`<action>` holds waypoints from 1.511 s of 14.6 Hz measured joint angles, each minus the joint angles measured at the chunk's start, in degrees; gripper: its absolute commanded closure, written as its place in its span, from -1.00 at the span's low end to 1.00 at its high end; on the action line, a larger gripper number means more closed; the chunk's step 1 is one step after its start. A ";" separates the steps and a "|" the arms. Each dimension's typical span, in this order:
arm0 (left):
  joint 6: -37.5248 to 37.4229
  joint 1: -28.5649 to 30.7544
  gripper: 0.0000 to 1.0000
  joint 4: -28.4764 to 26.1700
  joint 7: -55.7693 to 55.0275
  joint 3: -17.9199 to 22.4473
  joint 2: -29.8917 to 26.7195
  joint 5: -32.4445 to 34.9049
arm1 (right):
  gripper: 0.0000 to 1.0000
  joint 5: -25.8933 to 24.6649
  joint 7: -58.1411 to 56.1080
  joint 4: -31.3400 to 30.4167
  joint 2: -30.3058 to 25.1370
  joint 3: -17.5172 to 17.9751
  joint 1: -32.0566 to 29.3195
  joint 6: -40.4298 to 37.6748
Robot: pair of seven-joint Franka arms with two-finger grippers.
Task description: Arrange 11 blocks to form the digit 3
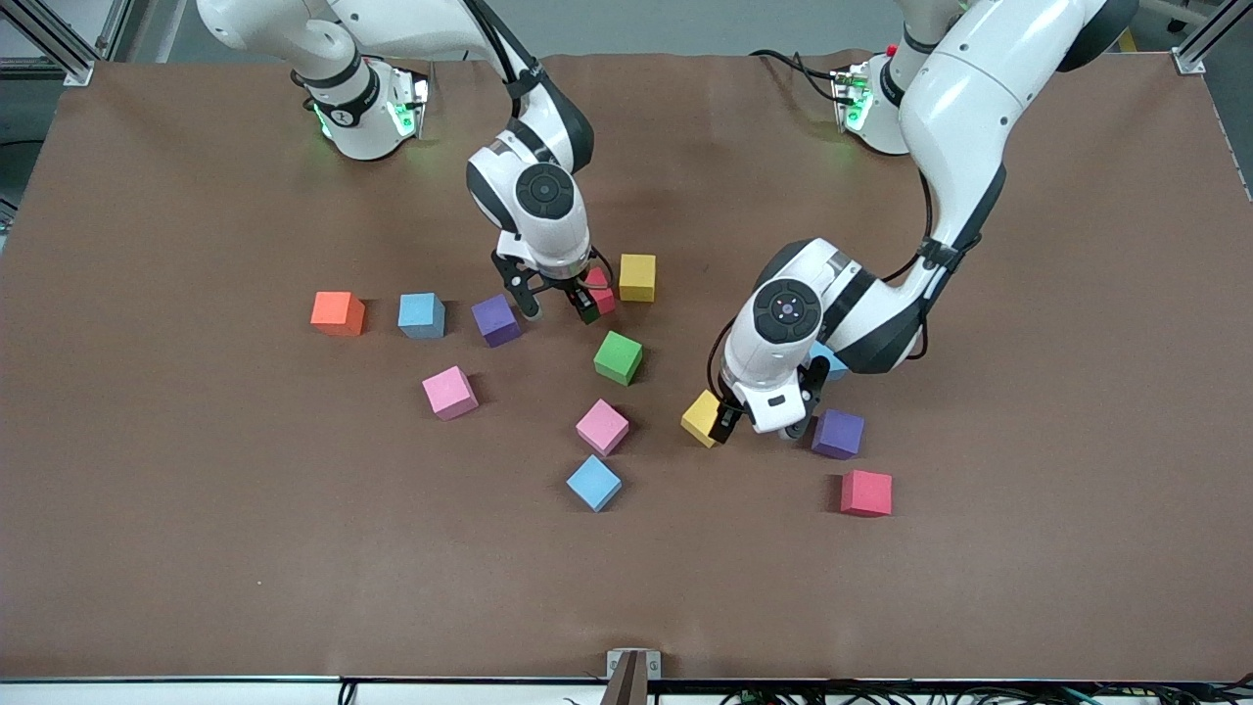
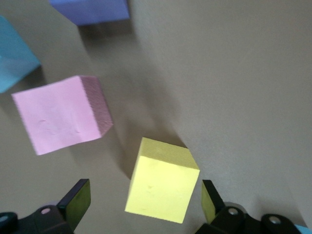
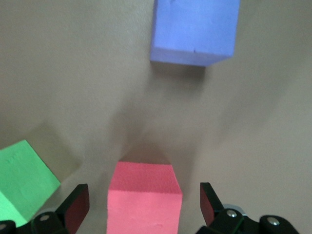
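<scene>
Two grippers are mine, and both stand with their jaws spread wide, clenched on nothing. My right gripper point(image 1: 558, 306) is low over a red block point(image 1: 599, 290); in my right wrist view that red block point(image 3: 144, 197) sits between my fingers point(image 3: 75, 204) without either pad pressing it, with a purple block point(image 3: 195, 30) ahead and the green block point(image 3: 22, 180) off to one side. I take the green block point(image 1: 619, 356) as my landmark. The red block lies just farther from the front camera than the green one, and a yellow block point(image 1: 637, 277) sits just beside that red one. The purple block point(image 1: 496, 319), a light blue block point(image 1: 422, 315) and the orange cube point(image 1: 338, 313) run in a row toward the right arm's end from the green block. Nearer the front camera than the green block lie a pink block point(image 1: 602, 426) and another blue block point(image 1: 594, 483); a second pink block point(image 1: 450, 393) lies toward the right arm's end. My left gripper point(image 1: 768, 416) is down toward the left arm's end from the green block, hovering well above a second yellow block point(image 1: 701, 416); my left wrist view shows that yellow block point(image 2: 161, 180) between my open fingers point(image 2: 78, 200), a pink block point(image 2: 61, 114) near it. Another purple block point(image 1: 838, 434) and a red block point(image 1: 867, 493) lie farther toward that end. No digit 3 is formed; the blocks lie scattered and apart.
</scene>
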 measured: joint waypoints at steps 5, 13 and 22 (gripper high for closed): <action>3.96 -0.27 -1.00 0.57 -0.01 0.45 3.29 0.00 | -0.98 0.02 2.38 0.08 0.71 0.00 1.34 0.86; 4.00 -1.46 -1.00 1.51 -0.01 0.92 4.82 1.30 | -0.50 0.05 6.16 0.08 1.06 -0.07 2.35 1.67; 3.90 -1.81 0.15 1.86 -2.78 1.26 6.16 2.48 | 0.99 0.41 16.01 0.10 1.15 -0.65 2.32 1.39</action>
